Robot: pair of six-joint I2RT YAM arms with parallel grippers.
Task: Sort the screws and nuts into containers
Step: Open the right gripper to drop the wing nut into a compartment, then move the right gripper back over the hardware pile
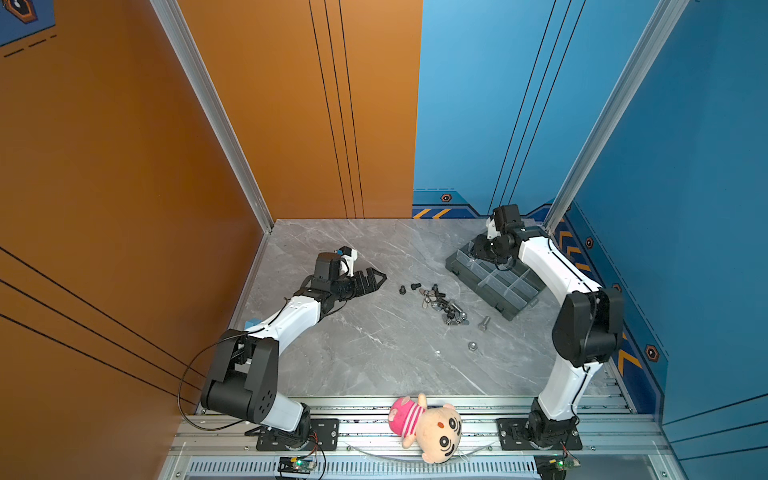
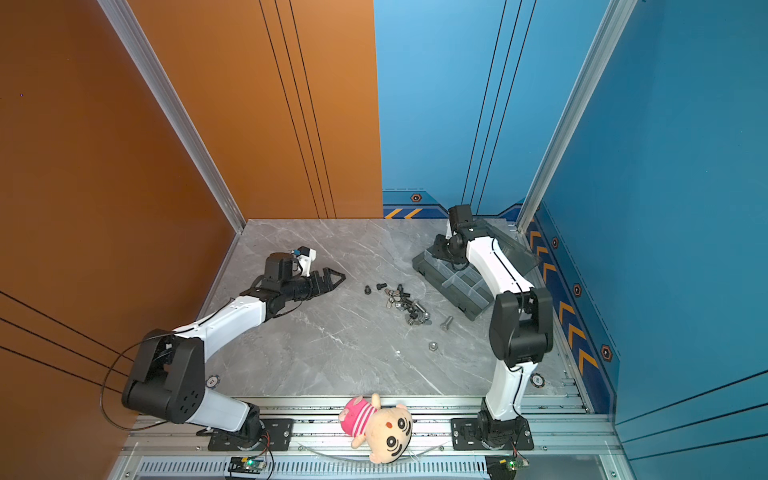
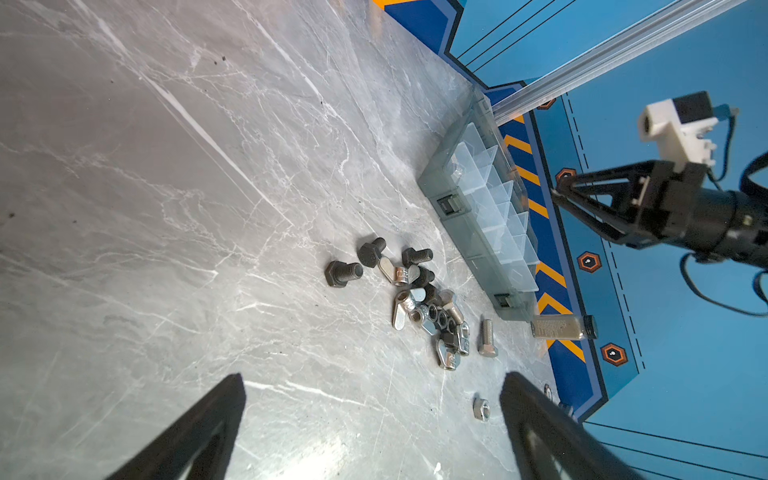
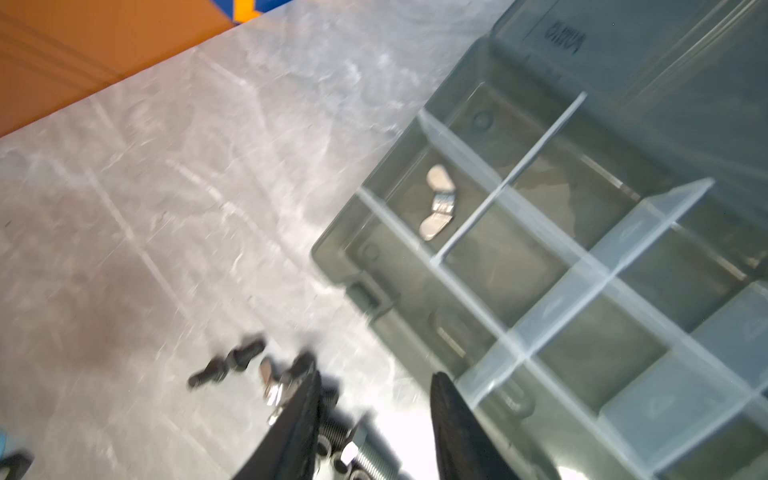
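Screws: short black bolts (image 3: 343,274) and silver hex-headed bolts (image 3: 487,343), heaped on grey marble tabletop (image 1: 353,353) near box.
Nuts: small silver hex ring (image 3: 481,409) apart from heap; silver winged nut (image 4: 438,203) in one compartment.
Containers: smoky-grey translucent divided organizer box (image 1: 473,286).
Left end effector (image 3: 374,376): wide, empty.
Right end effector (image 4: 376,374): partway parted, empty.

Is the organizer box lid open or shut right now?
Open. The lid of the organizer box tilts back behind it, and a wing nut lies uncovered in one compartment.
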